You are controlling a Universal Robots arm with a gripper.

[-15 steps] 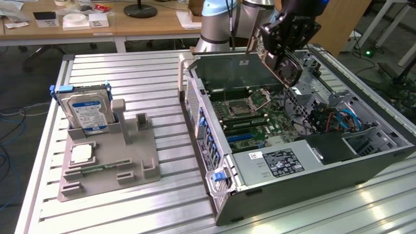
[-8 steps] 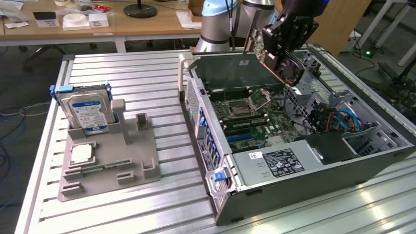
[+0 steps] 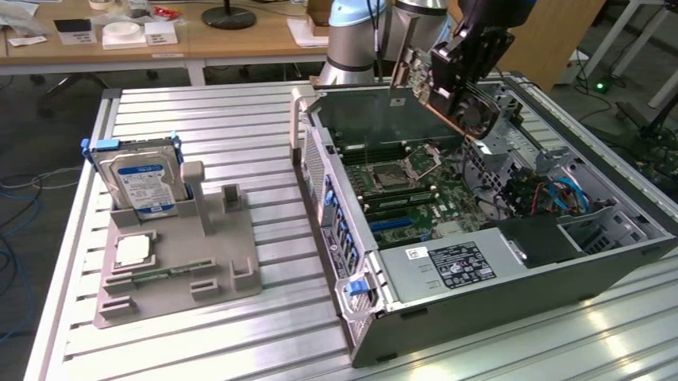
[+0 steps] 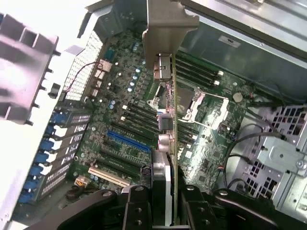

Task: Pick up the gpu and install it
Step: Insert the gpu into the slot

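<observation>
The gpu [image 3: 477, 111], a flat card with a dark fan face and a silver end bracket, hangs tilted in the air over the far part of the open computer case [image 3: 350, 230]. My gripper [image 3: 464, 75] is shut on it from above. In the wrist view the gpu [image 4: 165, 28] runs edge-on away from my gripper [image 4: 163, 194], bracket end farthest out, with black fingers [image 4: 136, 206] on either side of it. Below the card lies the green motherboard [image 4: 120, 110] with a blue slot [image 4: 127, 141] and a cream slot [image 4: 108, 176]. The card is clear of the board.
A grey holder [image 3: 175, 270] on the exterior view's left carries a blue-labelled hard drive [image 3: 143, 178] and a small square processor chip [image 3: 132, 250]. Inside the case are the power supply [image 3: 456, 266], a drive cage [image 4: 283, 158] and loose cables [image 3: 551, 194]. A wooden desk [image 3: 159, 36] stands behind.
</observation>
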